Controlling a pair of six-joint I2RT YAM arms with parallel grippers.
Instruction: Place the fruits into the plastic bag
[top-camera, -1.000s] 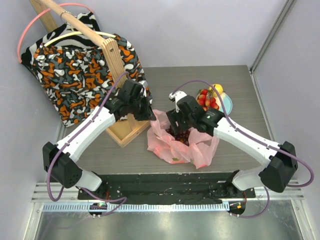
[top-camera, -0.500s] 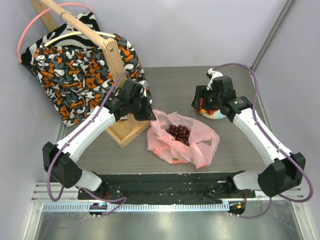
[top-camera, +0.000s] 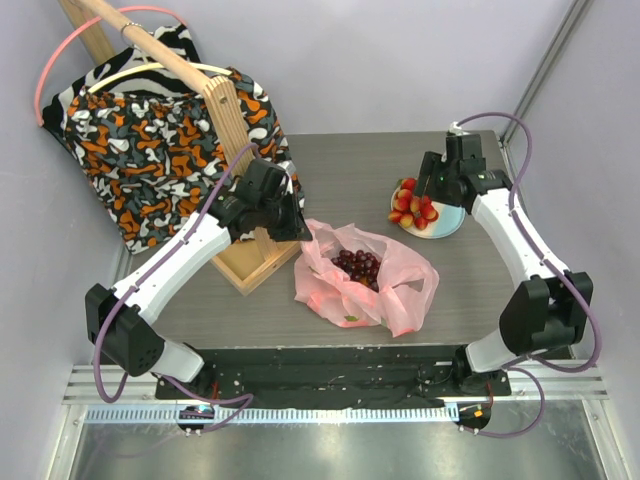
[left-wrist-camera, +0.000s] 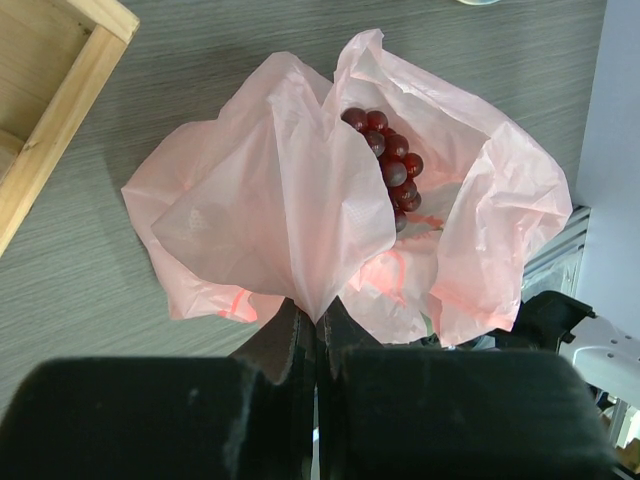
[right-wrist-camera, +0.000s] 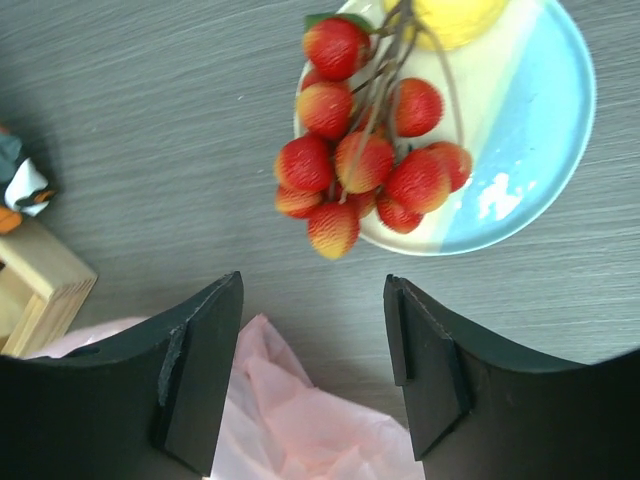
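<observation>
Bright, even light with soft shadows. The left fingers (left-wrist-camera: 285, 345), close to the lens, look dark and blurred; the bag (left-wrist-camera: 270, 200) beyond them is sharp.

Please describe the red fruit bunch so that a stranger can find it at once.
On the grey table, look to the far right for the pale blue plate. The red bunch lies on the plate's left side, partly over the rim. Unlike the yellow fruit beside it, it is many small red balls on brown stems.
</observation>
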